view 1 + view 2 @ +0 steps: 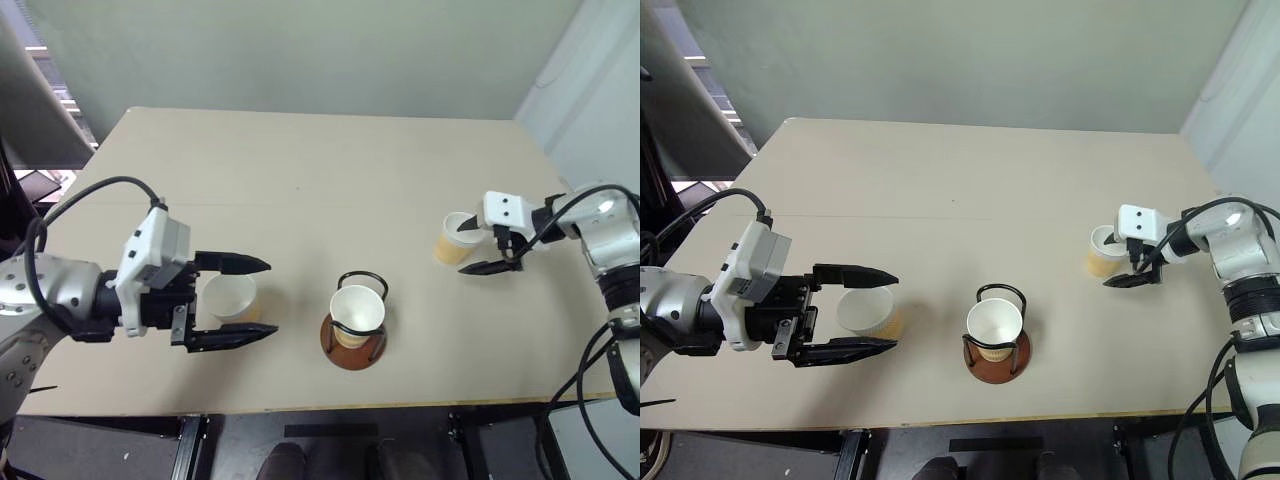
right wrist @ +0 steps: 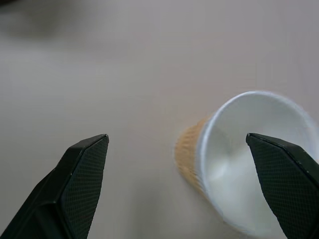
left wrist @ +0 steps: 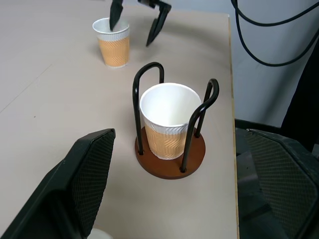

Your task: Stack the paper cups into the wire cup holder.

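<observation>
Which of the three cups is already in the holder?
The middle cup, standing inside the wire holder. The other two stand on the bare table, one by the left gripper, one by the right gripper.

- Even, soft, fairly bright light over the counter (image 1: 300, 170); no glare on it.
- Shadows are faint: a soft one beside the cup (image 1: 866, 309) near the left edge, a darker one around the holder (image 1: 354, 340) base.
- The right wrist view is blurred: its cup (image 2: 249, 164) has a smeared rim, but the near fingers (image 2: 75, 184) are sharp.
- The left wrist view is sharp at mid-distance.
</observation>
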`<move>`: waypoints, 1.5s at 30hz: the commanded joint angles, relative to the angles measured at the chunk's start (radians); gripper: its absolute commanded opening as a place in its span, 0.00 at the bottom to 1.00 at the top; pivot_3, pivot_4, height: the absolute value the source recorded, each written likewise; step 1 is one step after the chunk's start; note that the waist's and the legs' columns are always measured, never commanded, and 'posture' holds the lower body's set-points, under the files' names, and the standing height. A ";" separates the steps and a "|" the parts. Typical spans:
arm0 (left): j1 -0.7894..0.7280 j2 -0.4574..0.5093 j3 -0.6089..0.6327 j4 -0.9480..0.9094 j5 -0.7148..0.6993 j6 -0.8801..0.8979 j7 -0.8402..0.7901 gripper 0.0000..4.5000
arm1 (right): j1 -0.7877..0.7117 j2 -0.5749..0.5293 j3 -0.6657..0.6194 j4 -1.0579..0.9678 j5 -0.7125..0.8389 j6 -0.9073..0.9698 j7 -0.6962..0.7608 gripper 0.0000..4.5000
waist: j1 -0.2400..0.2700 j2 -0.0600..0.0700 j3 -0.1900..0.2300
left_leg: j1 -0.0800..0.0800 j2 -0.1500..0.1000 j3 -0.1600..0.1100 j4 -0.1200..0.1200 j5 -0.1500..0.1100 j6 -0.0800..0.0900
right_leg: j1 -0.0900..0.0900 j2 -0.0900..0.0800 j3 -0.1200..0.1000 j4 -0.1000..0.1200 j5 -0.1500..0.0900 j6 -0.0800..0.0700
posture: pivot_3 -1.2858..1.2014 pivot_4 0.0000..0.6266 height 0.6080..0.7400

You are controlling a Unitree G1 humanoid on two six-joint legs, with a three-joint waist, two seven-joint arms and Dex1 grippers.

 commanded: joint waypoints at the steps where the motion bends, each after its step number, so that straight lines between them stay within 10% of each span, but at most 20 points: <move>1: -0.006 0.018 0.024 -0.032 -0.011 0.002 0.006 1.00 | -0.041 0.002 0.007 0.046 -0.045 -0.067 -0.005 0.91 | 0.001 0.000 0.000 | 0.000 0.000 0.000 0.000 0.000 0.000 | 0.000 0.000 0.000 0.000 0.000 0.000 | 0.52 0.24 1.00; 13: 0.007 0.015 0.036 -0.048 -0.012 0.007 0.023 1.00 | -0.090 -0.006 -0.038 0.006 0.014 -0.068 0.136 0.02 | 0.005 0.000 0.000 | -0.001 0.000 0.001 0.000 0.000 -0.003 | 0.000 0.000 -0.001 0.000 0.000 -0.001 | 0.52 0.24 1.00; 29: -0.004 0.017 0.001 -0.027 0.016 -0.012 0.004 1.00 | -0.082 -0.058 -0.146 -0.823 0.802 0.537 0.190 0.02 | -0.004 0.002 0.001 | 0.000 0.000 0.004 0.000 0.001 -0.006 | 0.002 0.007 -0.001 -0.002 -0.002 -0.004 | 0.52 0.24 1.00; 45: 0.013 0.015 0.002 -0.040 0.023 -0.006 0.004 1.00 | 0.044 -0.014 0.054 -0.898 0.520 0.376 0.190 0.02 | -0.006 0.001 0.001 | 0.000 0.001 0.002 0.001 0.000 -0.005 | 0.002 0.004 -0.001 0.001 -0.002 -0.004 | 0.52 0.24 1.00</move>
